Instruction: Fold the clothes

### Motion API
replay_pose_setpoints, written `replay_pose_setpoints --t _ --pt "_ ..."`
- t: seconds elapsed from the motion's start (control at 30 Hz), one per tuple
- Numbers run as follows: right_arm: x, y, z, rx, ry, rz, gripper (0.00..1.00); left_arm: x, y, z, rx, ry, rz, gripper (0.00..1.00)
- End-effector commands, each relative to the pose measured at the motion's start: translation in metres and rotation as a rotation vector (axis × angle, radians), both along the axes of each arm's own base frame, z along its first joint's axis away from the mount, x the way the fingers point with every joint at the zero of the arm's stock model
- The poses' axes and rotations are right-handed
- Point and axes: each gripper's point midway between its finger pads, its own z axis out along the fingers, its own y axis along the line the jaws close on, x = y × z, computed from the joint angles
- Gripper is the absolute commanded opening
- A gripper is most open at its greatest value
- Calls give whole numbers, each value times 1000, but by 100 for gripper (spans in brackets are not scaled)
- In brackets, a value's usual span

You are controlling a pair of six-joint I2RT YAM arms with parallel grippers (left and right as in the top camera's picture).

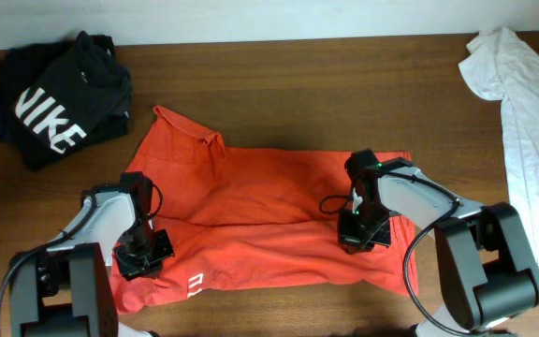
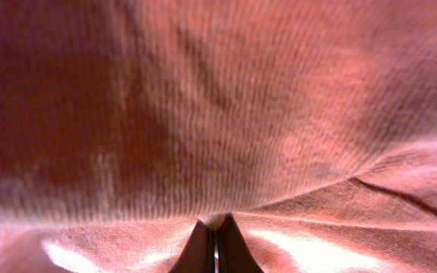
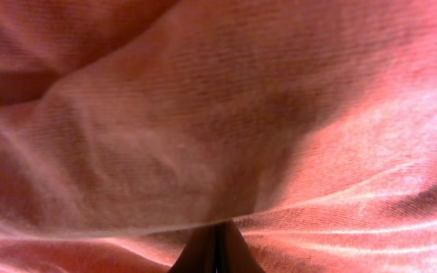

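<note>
We see the left gripper (image 2: 215, 230) and the right gripper (image 3: 217, 233) each closed tight, pinching the red-orange T-shirt (image 1: 260, 215) on the tabletop (image 1: 344, 84).

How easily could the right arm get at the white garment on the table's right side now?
Probably not yet: the right gripper is shut on the orange T-shirt. Once released, only the shirt's right edge and bare table separate it from the white garment.
</note>
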Motion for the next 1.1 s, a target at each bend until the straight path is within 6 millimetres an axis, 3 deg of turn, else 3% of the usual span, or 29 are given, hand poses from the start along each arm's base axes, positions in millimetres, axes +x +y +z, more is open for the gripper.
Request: replay_pose_setpoints --t 0.0,0.13,0.23,0.33,0.4,0.47,0.5,0.53,0.57,0.6,0.63,0.67,0.7,0.77,0.83,0.9,0.93,0.97,1.0,1.07 --pt "-30 -14 -11 -65 113 -1 4 -7 3 0 12 35 4 1" --pt "-57 -33 -5 -87 239 -68 4 -9 -1 2 -9 47 11 0" --pt "-60 -49 4 -101 263 -136 4 -13 -7 4 -41 64 22 0" --pt "-51 -63 22 -101 196 -196 4 -10 -9 12 -50 59 25 0" --pt "-37 -73 44 -108 113 -203 4 5 -7 31 -45 1 22 0" --pt "-22 -88 65 -156 41 -198 17 23 -1 53 -11 -72 12 1" --pt "-14 -94 75 -164 13 -170 42 32 5 62 21 -101 3 8" --pt "-6 -99 84 -184 -12 -170 77 42 10 71 44 -130 -2 12" --pt "7 -102 94 -183 -53 -185 96 55 11 80 50 -176 -3 16" --pt "19 -104 103 -182 -94 -193 99 68 13 88 55 -220 -7 37" --pt "31 -105 112 -179 -136 -200 99 79 14 97 56 -258 -33 74" --pt "39 -105 119 -177 -166 -202 99 85 17 103 73 -276 -39 95" --pt "45 -106 125 -176 -190 -205 99 87 20 106 89 -284 -41 99" --pt "52 -106 131 -174 -220 -207 99 91 20 107 90 -299 -40 99" --pt "61 -106 132 -171 -253 -210 99 109 15 106 53 -374 -60 99" --pt "69 -103 133 -147 -284 -216 99 143 -7 109 -77 -514 -107 99" --pt "74 -95 133 -100 -302 -222 99 171 -26 115 -175 -632 -122 97" --pt "75 -88 134 -61 -303 -224 99 190 -35 120 -213 -706 -107 89" --pt "75 -86 135 -50 -300 -224 99 201 -37 121 -210 -739 -48 81" --pt "72 -85 135 -43 -289 -220 99 229 -42 118 -230 -809 51 80"
